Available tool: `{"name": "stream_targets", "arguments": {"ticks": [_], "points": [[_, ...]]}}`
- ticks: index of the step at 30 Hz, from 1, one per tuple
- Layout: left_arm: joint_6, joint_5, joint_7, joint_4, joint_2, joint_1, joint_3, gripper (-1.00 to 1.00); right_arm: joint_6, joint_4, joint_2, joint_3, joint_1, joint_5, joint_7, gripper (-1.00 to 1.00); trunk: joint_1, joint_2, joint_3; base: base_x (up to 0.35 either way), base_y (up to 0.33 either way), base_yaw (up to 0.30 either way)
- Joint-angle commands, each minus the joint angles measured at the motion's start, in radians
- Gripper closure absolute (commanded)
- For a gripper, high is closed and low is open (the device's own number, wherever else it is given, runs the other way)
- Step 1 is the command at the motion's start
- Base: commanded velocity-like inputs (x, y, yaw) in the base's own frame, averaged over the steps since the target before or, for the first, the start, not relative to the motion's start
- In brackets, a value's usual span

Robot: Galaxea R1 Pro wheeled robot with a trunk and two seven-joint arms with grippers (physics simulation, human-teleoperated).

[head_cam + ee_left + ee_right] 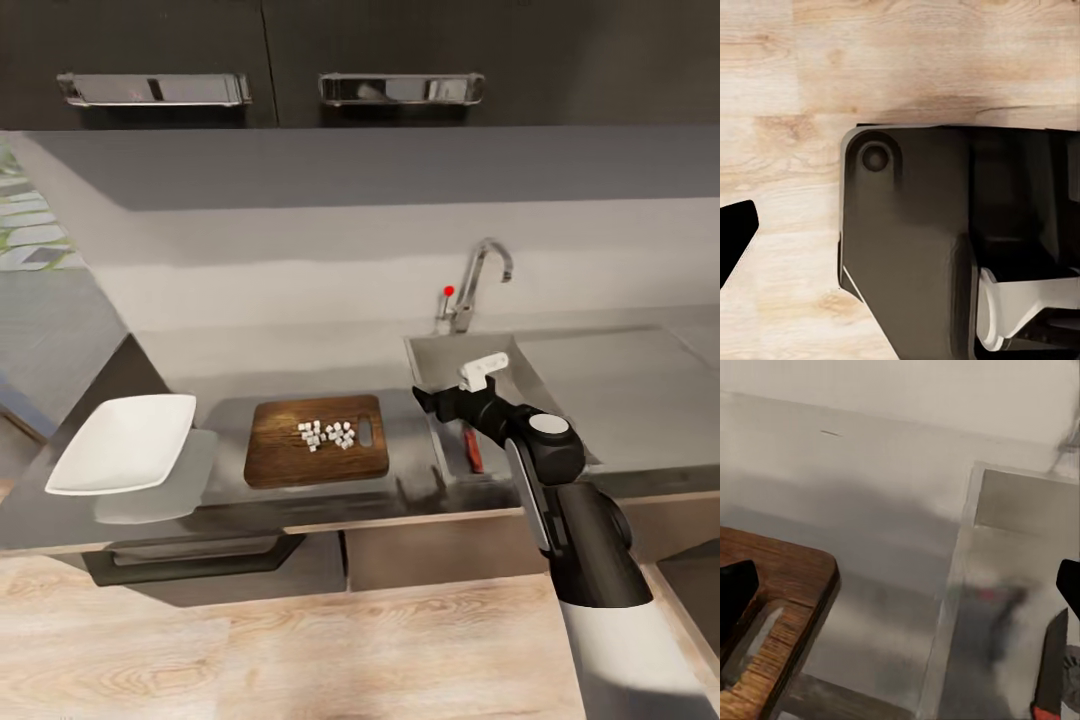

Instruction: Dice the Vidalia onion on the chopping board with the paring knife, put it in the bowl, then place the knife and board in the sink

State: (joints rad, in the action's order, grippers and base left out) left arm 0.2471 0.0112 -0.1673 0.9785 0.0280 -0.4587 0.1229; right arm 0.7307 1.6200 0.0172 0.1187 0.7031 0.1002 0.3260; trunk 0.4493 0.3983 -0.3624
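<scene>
Brown chopping board [317,440] (oval slot) carries white onion dice [327,434].

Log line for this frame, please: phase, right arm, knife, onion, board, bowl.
phase: knife drop-off | right gripper: open, above sink edge | paring knife: in sink | diced onion: on chopping board | bowl: empty

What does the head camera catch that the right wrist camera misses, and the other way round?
Head view alone: the white bowl, the diced onion on the board, the tap's spout, the cabinet handles and the wood floor.

Right wrist view alone: a close look at the board's slot hole, between the dark tips of the open jaws.

Both: the chopping board, the sink, the knife lying in it, and the grey countertop.
</scene>
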Motion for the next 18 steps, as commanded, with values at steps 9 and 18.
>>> {"name": "stream_targets", "arguments": {"ticks": [9, 18], "points": [[0.001, 0.001, -0.009, -0.004, 0.001, 0.0, 0.004, -1.0, 0.087, -0.031, -0.048, 0.0, 0.001, 0.011, -0.164, -1.0, 0.001, 0.002, 0.005, 0.0, 0.224, 0.063], [0.003, 0.001, -0.009, -0.016, 0.003, 0.0, 0.004, -1.0, 0.104, -0.086, -0.051, -0.001, 0.001, 0.012, -0.201, -1.0, 0.001, 0.002, 0.005, 0.0, 0.008, 0.001]]}}
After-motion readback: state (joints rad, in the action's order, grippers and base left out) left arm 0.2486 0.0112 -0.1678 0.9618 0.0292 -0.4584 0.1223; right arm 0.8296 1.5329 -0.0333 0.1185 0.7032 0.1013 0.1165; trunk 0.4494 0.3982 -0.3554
